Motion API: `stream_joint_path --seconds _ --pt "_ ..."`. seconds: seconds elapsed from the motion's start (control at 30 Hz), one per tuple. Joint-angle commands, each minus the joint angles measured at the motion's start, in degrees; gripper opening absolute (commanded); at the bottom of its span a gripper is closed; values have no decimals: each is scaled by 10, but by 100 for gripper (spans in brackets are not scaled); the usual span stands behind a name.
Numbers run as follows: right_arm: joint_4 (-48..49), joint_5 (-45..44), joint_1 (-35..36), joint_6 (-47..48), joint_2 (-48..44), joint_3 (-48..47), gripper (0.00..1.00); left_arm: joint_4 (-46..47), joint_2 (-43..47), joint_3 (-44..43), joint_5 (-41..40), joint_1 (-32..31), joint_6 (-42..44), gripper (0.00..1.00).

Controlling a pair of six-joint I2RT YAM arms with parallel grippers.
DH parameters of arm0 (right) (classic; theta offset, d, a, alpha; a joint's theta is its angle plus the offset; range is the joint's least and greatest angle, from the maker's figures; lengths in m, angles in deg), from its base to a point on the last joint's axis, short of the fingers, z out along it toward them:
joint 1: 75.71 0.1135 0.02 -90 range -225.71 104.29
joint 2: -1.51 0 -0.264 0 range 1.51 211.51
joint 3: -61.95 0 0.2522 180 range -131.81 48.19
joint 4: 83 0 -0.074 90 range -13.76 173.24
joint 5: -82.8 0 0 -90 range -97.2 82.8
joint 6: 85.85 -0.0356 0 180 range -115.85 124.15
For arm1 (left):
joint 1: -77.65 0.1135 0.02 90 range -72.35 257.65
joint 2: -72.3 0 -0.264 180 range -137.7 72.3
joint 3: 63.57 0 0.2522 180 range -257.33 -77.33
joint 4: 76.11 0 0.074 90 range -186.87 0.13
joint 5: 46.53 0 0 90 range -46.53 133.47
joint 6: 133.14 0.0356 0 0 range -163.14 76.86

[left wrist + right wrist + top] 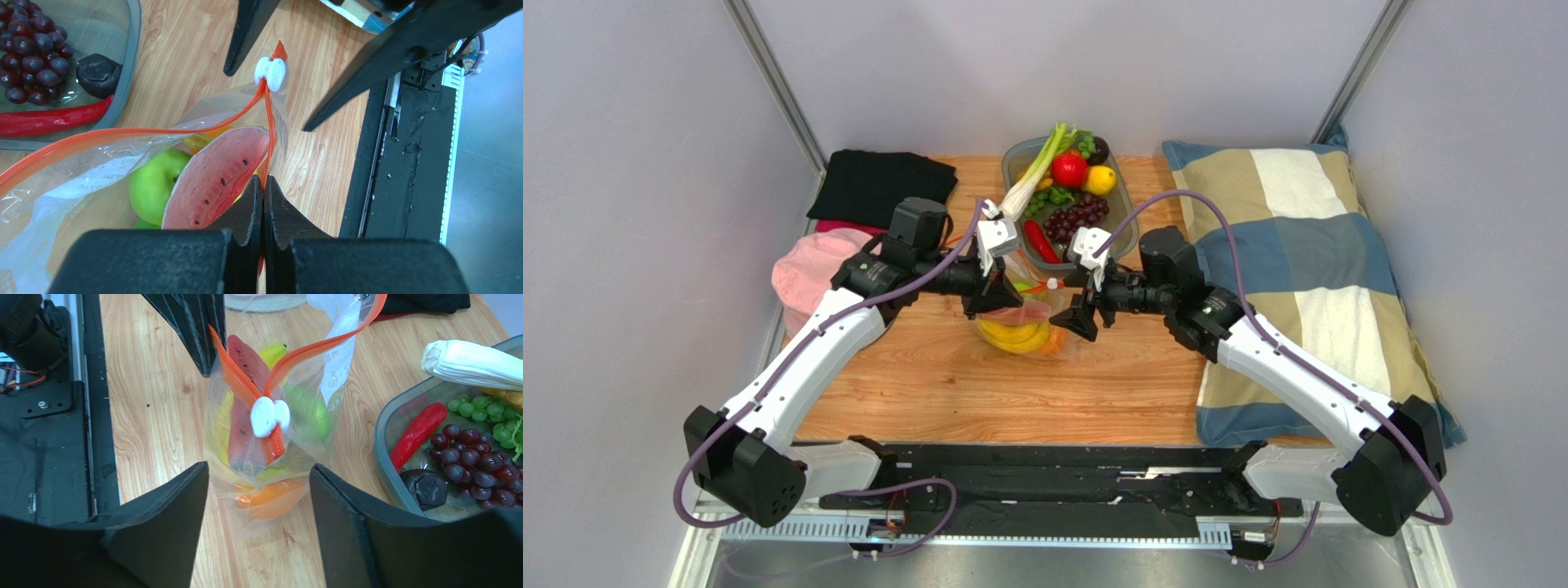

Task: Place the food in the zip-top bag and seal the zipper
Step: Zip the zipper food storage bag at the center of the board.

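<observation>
The zip-top bag point(1024, 326) stands on the wooden table between my grippers, its mouth open. Inside it show the watermelon slice point(209, 177), green apple point(153, 184), banana point(273, 354) and orange point(276, 499). The starfruit cannot be made out. My left gripper point(264, 184) is shut on the orange-red zipper strip point(269, 144) at the bag's near rim. The white slider tab point(271, 73) sits at the strip's end, also in the right wrist view point(269, 416). My right gripper point(258, 478) is open, just short of the slider, jaws on either side of the bag's corner.
A grey tray point(1026, 153) behind the bag holds grapes point(1073, 221), a red chili point(49, 121), leek and other toy food. A checked pillow point(1308, 257) lies right, black cloth point(885, 184) and a pink hat point(811, 276) left.
</observation>
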Motion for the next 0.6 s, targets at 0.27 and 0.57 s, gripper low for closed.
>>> stream_joint_path --seconds 0.27,0.57 --pt "114 10 3 -3 33 -11 43 22 14 -3 9 -3 6 0" --pt "99 5 4 30 16 11 0 -4 32 -32 -3 -3 50 29"
